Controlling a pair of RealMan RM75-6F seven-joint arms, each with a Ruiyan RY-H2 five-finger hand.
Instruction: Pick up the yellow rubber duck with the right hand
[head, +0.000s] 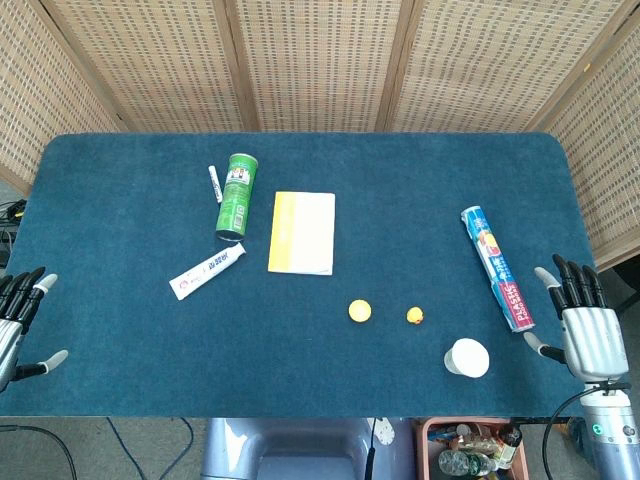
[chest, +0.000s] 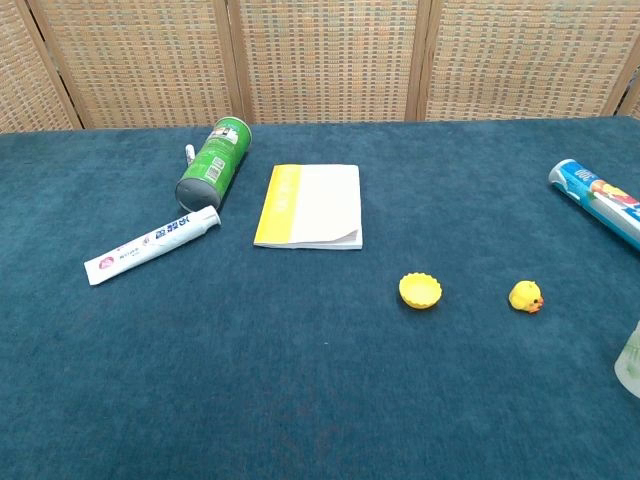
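The small yellow rubber duck sits on the blue table cloth, right of centre and toward the front. My right hand hovers at the table's right front corner, fingers spread, holding nothing, well to the right of the duck. At the left front edge my left hand is also spread with nothing in it. Neither hand appears in the chest view.
A yellow cap lies left of the duck, a white cup front right of it. A blue foil roll box lies between duck and right hand. Further left are a yellow-white notebook, green can, toothpaste tube.
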